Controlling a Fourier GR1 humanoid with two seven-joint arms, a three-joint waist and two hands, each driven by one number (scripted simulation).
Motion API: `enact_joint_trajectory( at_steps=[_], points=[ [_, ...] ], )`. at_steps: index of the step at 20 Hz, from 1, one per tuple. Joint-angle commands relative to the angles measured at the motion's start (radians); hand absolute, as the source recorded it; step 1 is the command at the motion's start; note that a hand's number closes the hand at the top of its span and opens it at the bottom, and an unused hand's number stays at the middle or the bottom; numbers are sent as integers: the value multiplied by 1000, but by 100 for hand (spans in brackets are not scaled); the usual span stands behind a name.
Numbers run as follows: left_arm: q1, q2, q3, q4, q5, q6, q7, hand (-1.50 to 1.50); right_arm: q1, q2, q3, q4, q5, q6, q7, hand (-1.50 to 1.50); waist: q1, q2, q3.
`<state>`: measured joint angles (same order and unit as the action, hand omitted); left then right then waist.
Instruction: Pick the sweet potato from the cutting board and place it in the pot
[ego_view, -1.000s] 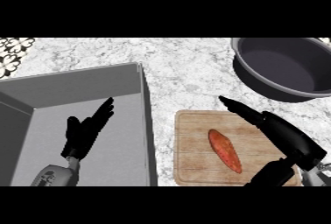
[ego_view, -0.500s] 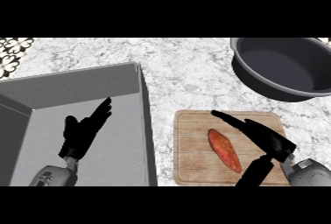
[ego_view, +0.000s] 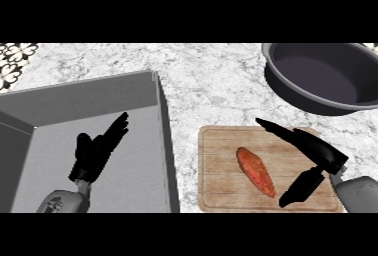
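An orange sweet potato (ego_view: 255, 171) lies lengthwise on the wooden cutting board (ego_view: 218, 172) at the lower centre-right. My right hand (ego_view: 316, 152) hovers over the board's right half, open, fingers stretched up-left and thumb pointing down beside the potato's near end. The fingers do not touch the potato. The dark grey pot (ego_view: 325, 76) stands at the upper right, nothing inside it. My left hand (ego_view: 96, 150) rests open over the sink at the lower left, fingers up.
A grey sink basin (ego_view: 88, 105) fills the left side, its right wall close to the board's left edge. Marbled counter (ego_view: 214, 85) lies between the sink, board and pot. A patterned black-and-white patch (ego_view: 15, 55) shows at the top left.
My right hand has moved only slightly over the board. The left hand, potato and pot have not moved.
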<state>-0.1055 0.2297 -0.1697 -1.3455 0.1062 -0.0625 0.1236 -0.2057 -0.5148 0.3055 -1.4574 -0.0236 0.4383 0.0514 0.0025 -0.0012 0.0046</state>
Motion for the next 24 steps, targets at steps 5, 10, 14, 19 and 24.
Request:
enact_joint_trajectory(
  at_steps=[5, 10, 14, 19, 24],
  points=[
    [-19, -48, -1, 32, -27, 12, 2, 0, -32, 72, -96, 190, -107, 137, -133, -150, 1, 4, -4],
    [-16, 7, 54, -22, 17, -59, 40, 0, 55, 124, -90, 244, -51, 146, -200, -150, 0, 2, -4],
    [59, -13, 47, -37, -13, -63, -12, 0, 2, 211, -86, 345, -5, 141, -189, -150, 3, 2, -4],
    [76, -6, 38, -121, -20, -56, 51, 0, -26, 255, -99, 457, 21, 151, -247, -150, 8, 2, -4],
    [-30, -40, 77, 80, -44, -60, -43, 0, 50, 236, -20, 363, 168, 107, -402, 150, -6, 3, -5]
  ],
)
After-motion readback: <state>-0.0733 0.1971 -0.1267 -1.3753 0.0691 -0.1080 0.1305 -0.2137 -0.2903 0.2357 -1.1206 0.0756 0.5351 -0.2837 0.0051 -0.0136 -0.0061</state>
